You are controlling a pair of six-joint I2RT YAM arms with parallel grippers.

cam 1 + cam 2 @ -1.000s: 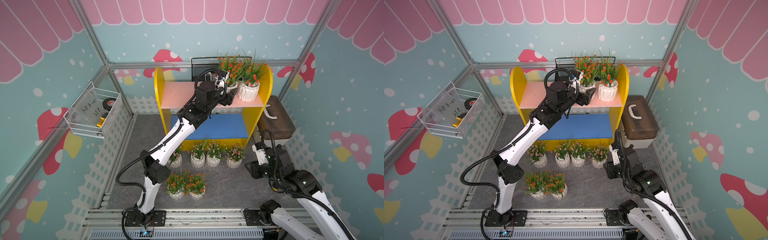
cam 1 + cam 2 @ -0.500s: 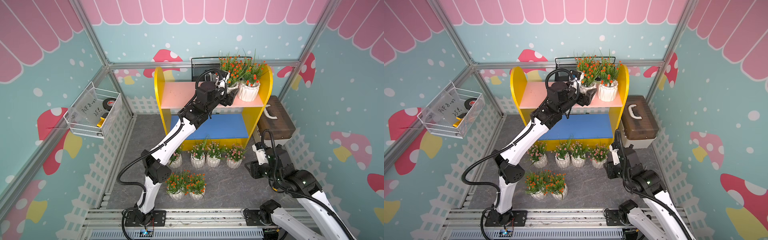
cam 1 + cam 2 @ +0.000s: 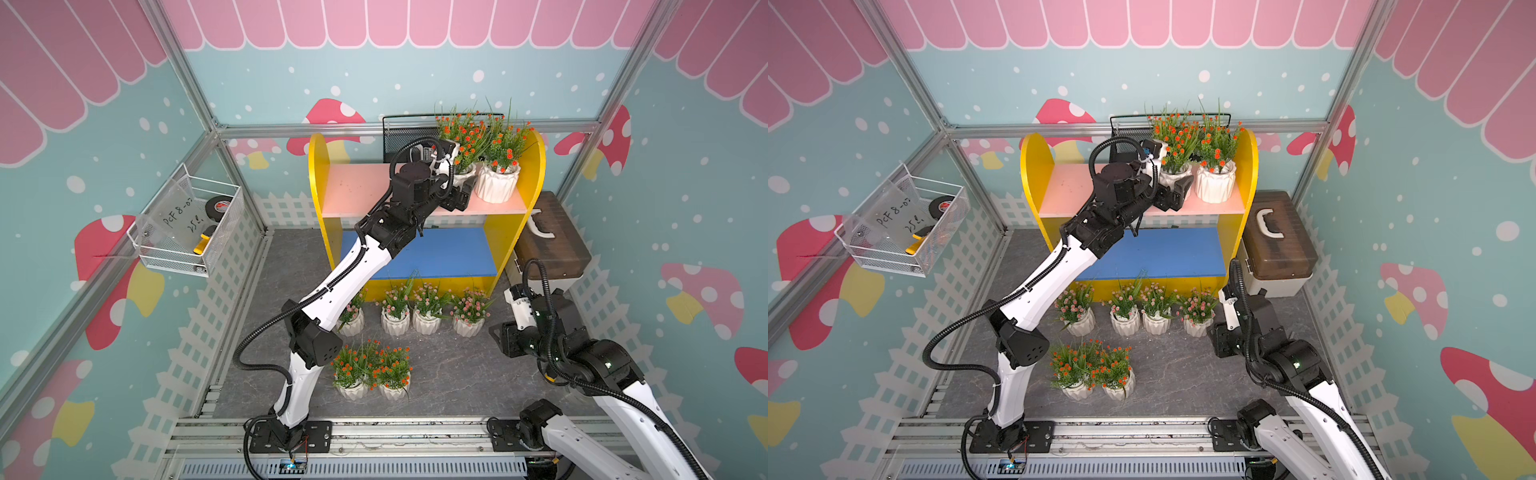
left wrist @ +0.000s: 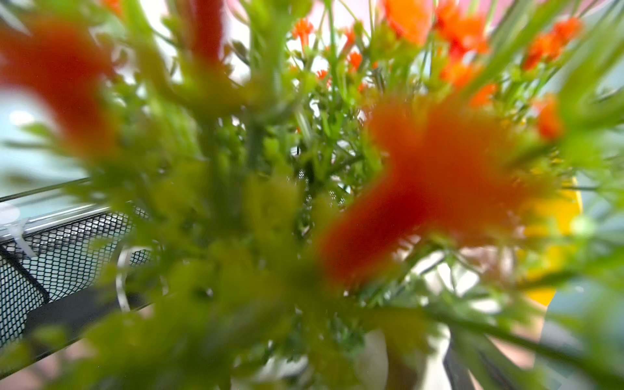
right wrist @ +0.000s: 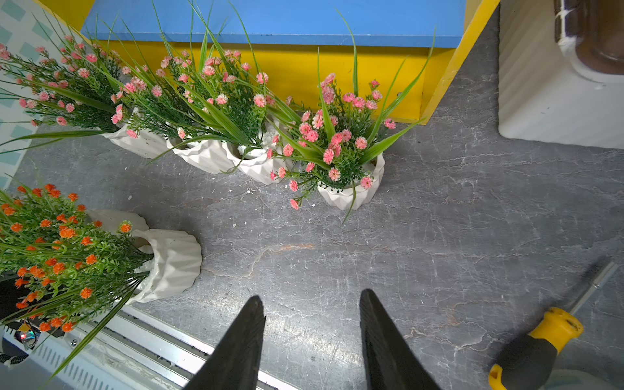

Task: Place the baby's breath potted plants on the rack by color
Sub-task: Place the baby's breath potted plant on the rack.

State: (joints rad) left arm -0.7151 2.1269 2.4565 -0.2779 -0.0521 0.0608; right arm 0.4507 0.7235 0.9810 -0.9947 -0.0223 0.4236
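Sorting by color: the left pincer (image 3: pixel 460 192) flanks an orange-flowered pot (image 3: pixel 464 171) beside its twin (image 3: pixel 497 187) at the 3 o'clock end of the pink board (image 3: pixel 357 183) of the rack (image 3: pixel 320 166), grip or release unclear, while the right pincer (image 5: pixel 311 295), half-spread and empty, waits by 4 pink-flowered pots (image 3: pixel 427 322) at 6 o'clock.

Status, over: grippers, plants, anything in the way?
Left gripper at orange plant on pink shelf, grip unclear. Right gripper jaws open, empty. Six plants on floor. Foliage blocks left wrist view.
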